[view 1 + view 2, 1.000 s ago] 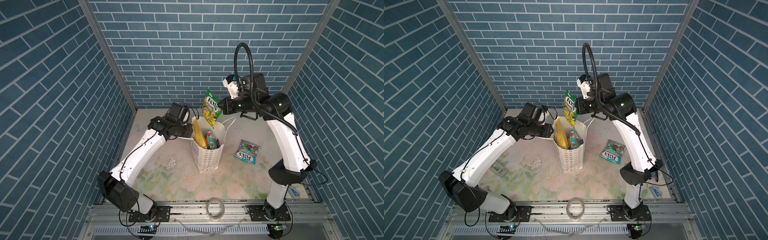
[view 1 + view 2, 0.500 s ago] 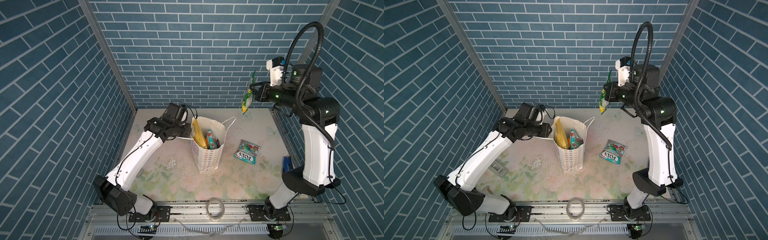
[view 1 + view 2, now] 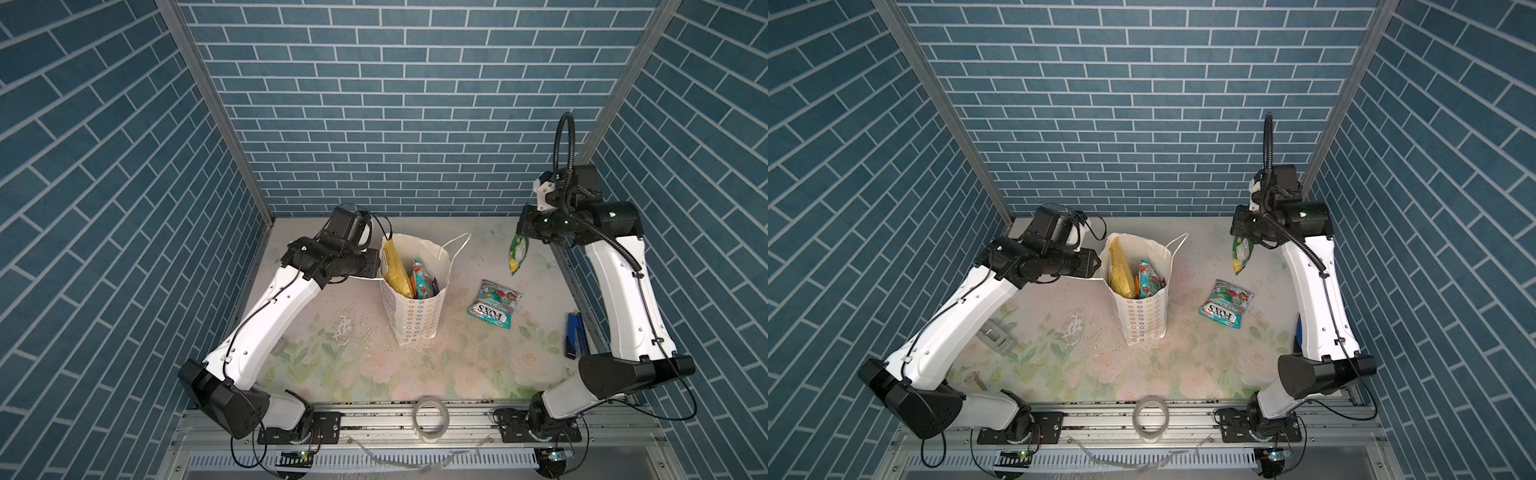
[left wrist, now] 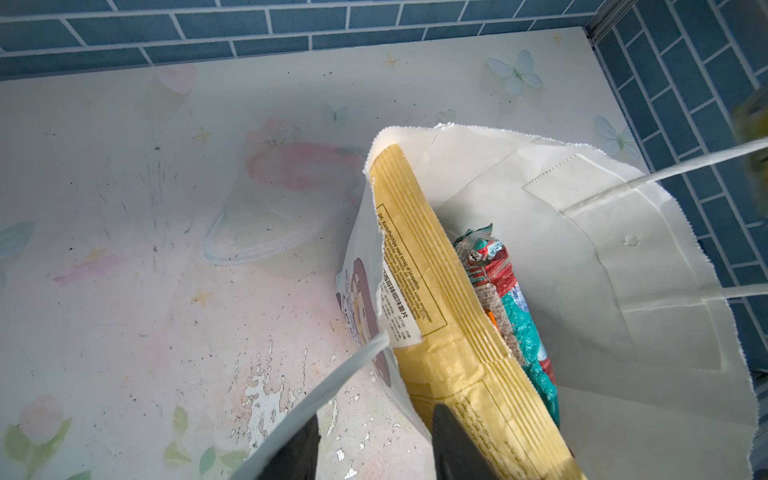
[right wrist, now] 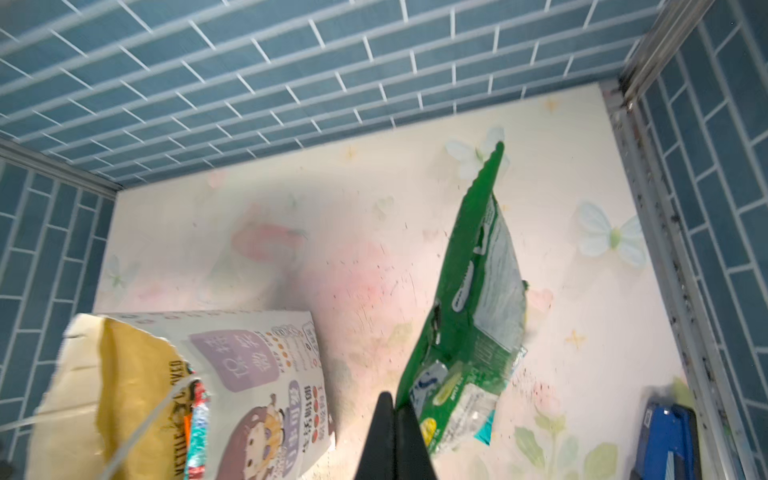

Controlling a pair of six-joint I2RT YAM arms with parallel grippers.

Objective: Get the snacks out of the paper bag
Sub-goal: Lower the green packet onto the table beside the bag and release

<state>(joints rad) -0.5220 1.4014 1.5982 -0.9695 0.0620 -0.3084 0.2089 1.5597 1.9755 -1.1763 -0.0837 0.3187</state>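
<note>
Matt paper bag (image 3: 415,324), glossy plastic packet (image 5: 478,316)

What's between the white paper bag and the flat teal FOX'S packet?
Nothing: in both top views only bare floral tabletop separates the white paper carrier bag from the teal FOX'S candy packet.

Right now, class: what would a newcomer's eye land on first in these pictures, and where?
The tall white paper bag stands upright in the middle of the table, with a yellow chips bag and smaller packets poking from its open top. To its right, the right gripper dangles a yellow-green packet above the back right corner. A teal FOX'S packet lies flat just right of the bag.
</note>
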